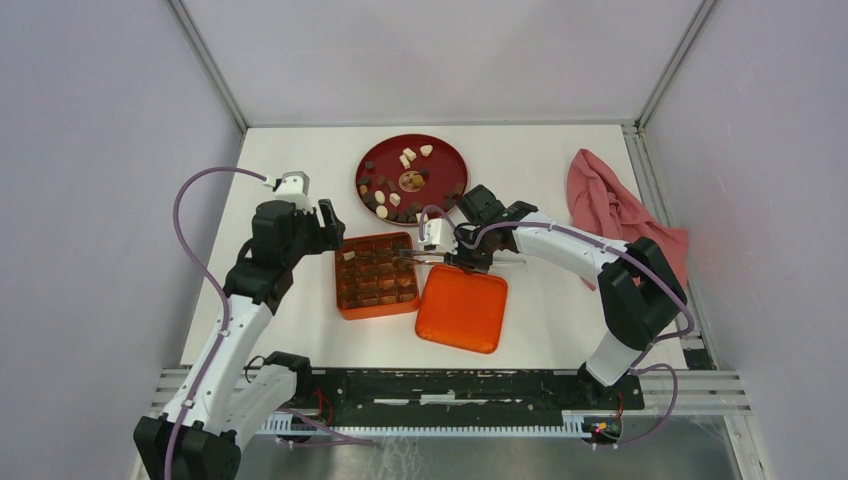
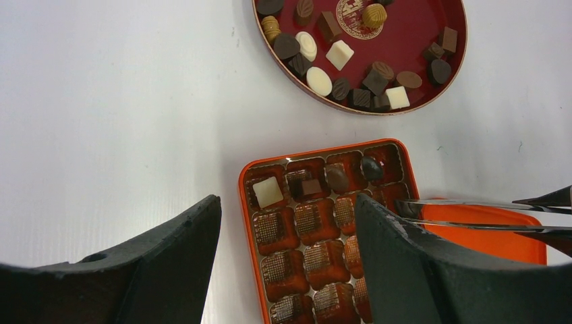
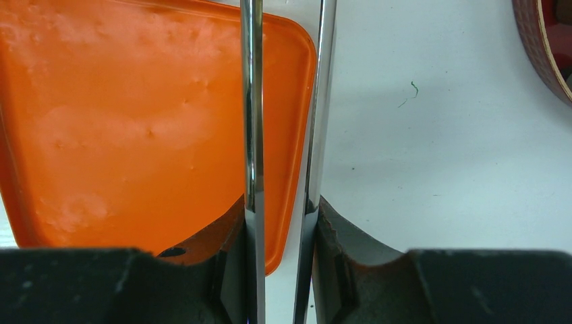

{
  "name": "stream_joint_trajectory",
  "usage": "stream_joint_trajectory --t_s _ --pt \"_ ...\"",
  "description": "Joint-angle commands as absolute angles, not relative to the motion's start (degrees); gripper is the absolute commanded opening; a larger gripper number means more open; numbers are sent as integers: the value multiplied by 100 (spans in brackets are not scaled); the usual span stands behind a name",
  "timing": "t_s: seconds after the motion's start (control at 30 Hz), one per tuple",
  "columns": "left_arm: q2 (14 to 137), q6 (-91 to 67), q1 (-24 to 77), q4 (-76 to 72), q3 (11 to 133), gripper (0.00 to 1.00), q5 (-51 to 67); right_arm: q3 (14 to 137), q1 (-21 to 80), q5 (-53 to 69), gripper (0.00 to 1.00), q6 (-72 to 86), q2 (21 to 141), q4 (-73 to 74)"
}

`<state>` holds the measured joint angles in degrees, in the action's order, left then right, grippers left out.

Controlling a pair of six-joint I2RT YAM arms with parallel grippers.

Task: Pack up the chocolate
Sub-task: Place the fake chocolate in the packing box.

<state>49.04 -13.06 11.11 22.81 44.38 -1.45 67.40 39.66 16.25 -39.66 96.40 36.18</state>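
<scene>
The chocolate [image 2: 319, 81] lies as many small dark and cream pieces on a red plate [image 1: 362, 180] at the back. A few more pieces, one of them a cream square [image 2: 268, 192], fill the far row of an orange compartment box [image 1: 340, 285]. My right gripper [image 1: 462, 252] is shut on metal tweezers [image 3: 251, 135], whose tips reach over the box's far right corner [image 2: 405, 206]. Whether the tips hold a piece is hidden. My left gripper [image 2: 287, 206] hangs open over the box's left side, holding nothing.
The box's orange lid [image 1: 462, 308] lies flat just right of the box, under the tweezers. A pink cloth [image 1: 615, 210] is bunched at the table's right edge. Grey walls close in the table on three sides.
</scene>
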Motion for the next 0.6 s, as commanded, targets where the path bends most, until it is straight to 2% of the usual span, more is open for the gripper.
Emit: stream_joint_trajectory --t_s 0.0,0.57 --pt "4889 -1005 1120 2190 4439 78 -157 6972 3995 1652 30 -3887 9529 3539" --pt "4860 -1025 1110 2169 4421 79 -132 6997 3995 1779 42 -3867 9479 3541"
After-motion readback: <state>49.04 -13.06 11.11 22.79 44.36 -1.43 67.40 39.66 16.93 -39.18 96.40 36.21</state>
